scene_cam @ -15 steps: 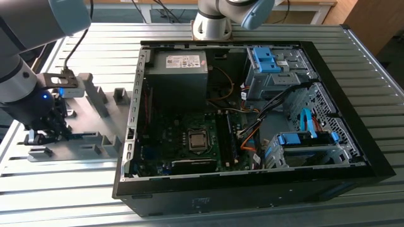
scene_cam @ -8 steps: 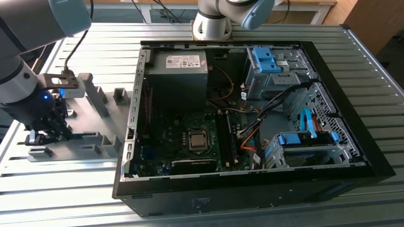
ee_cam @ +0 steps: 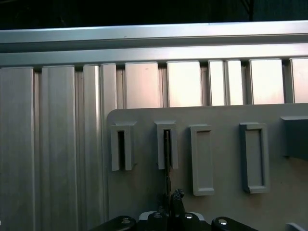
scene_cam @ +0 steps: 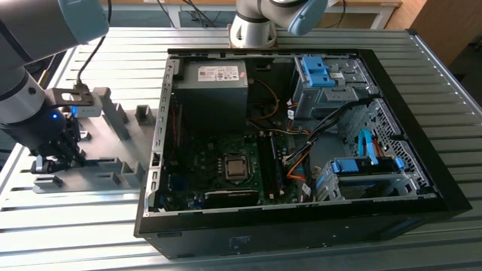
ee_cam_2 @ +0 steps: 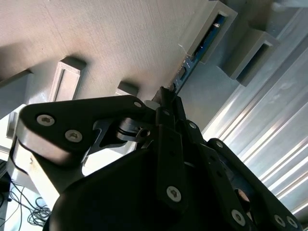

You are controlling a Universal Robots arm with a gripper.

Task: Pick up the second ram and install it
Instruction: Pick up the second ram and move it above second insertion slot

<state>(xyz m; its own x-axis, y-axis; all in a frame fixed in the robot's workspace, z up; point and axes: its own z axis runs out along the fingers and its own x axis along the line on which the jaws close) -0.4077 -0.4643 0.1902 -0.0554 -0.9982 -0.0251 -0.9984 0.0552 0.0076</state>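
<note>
Our pincer (ee_cam_2: 168,94) pinches narrow on the second ram (ee_cam_2: 190,65), a long thin blue-green circuit-board stick. Its far end sits in a grey plastic slotted block (ee_cam_2: 227,21) on the grey fixture plate (scene_cam: 94,155), at the exterior view's left. We judge that a tilted pull could wedge the stick against the slot walls or let its thin edge slip. Neighbouring grey blocks (ee_cam: 202,159) stand just beside it. Overhead is open, but the black computer case (scene_cam: 301,228) raises its wall between the plate and the dark green motherboard (scene_cam: 226,164).

second ram (ee_cam_2: 206,42) | blue-green stick | on edge | in grey fixture slot (ee_cam_2: 226,17)
</note>
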